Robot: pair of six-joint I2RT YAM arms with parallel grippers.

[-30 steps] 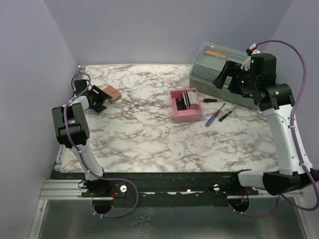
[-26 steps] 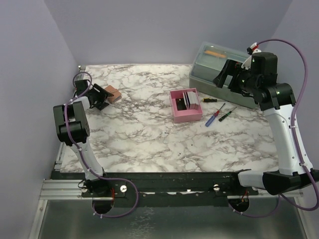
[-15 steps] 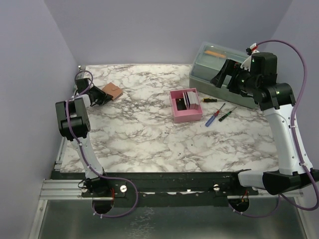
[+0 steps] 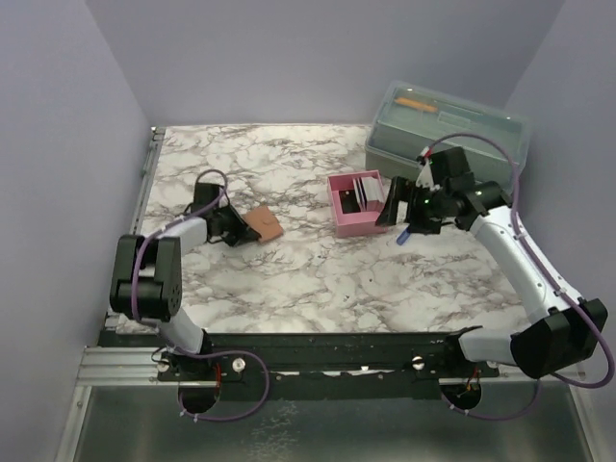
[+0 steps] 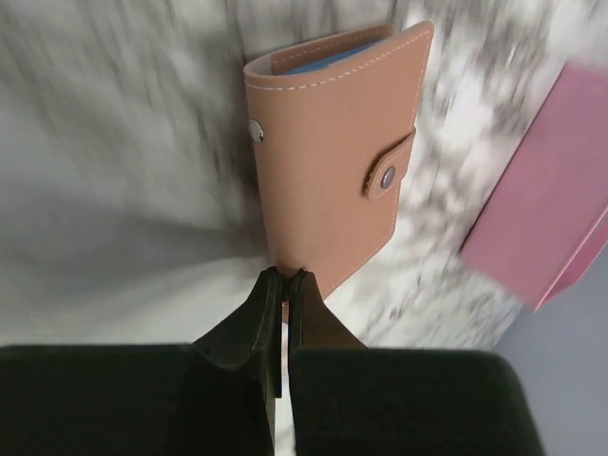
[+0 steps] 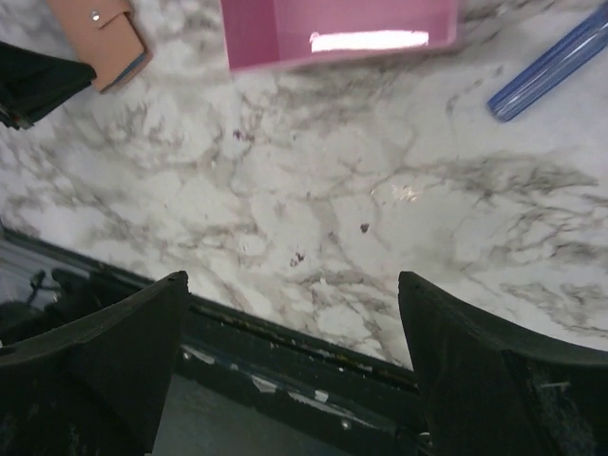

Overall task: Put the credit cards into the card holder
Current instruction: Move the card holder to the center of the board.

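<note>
Leftmost, the left gripper (image 5: 281, 285) is clamped tight on one edge of the brown card holder (image 5: 328, 180), which is folded closed over the marble table (image 4: 289, 279), left of centre, with a blue card edge showing inside. Grey-white credit cards (image 4: 364, 191) stand in the pink tray (image 4: 358, 228). Just right of it, the right gripper (image 6: 292, 285) hangs wide open, holding nothing.

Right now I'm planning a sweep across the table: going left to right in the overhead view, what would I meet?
Left tool, shut on the card holder → card holder → pink tray → right tool, open.
</note>
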